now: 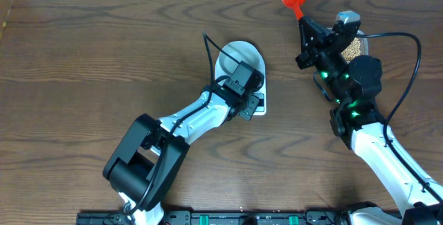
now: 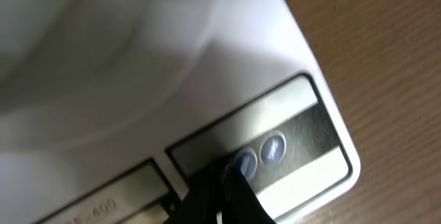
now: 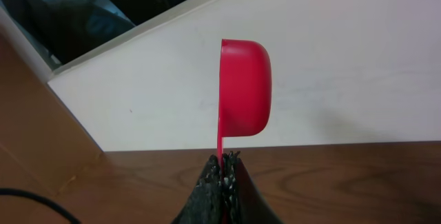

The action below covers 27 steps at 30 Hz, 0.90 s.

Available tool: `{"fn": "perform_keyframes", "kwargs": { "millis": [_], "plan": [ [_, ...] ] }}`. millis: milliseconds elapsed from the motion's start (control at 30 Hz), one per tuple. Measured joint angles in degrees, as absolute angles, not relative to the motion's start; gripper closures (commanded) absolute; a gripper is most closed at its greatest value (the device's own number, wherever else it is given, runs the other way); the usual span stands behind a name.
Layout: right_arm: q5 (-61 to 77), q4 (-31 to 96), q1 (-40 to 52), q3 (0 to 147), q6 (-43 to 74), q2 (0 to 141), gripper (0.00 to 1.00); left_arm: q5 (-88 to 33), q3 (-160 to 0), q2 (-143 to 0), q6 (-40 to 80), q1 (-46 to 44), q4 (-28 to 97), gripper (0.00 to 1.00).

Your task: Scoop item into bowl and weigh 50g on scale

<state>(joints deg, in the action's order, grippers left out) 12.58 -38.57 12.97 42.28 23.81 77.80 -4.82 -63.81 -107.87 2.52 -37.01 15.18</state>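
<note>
While your left gripper (image 2: 231, 182) has its fingers pressed together, their tip sits on the nearer of the two round buttons (image 2: 273, 148) at the front edge of the scale (image 2: 282, 72). The bowl (image 1: 239, 53) stands on the scale, behind that edge. Right of the scale, your right gripper (image 3: 224, 172) is clamped on the thin handle of a red scoop (image 3: 244, 89), cup turned on its side. The beans (image 1: 353, 45) lie right of the scale, partly hidden under that arm.
</note>
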Motion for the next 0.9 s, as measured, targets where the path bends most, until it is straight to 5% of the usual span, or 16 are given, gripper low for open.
{"fn": "perform_keyframes", "kwargs": {
  "millis": [900],
  "plan": [
    [-0.6, -38.28, 12.97, 44.34, 23.83, 78.5, 0.99, -5.3, -64.2, -97.62, 1.43, -36.97, 19.79, 0.93]
  ]
}}
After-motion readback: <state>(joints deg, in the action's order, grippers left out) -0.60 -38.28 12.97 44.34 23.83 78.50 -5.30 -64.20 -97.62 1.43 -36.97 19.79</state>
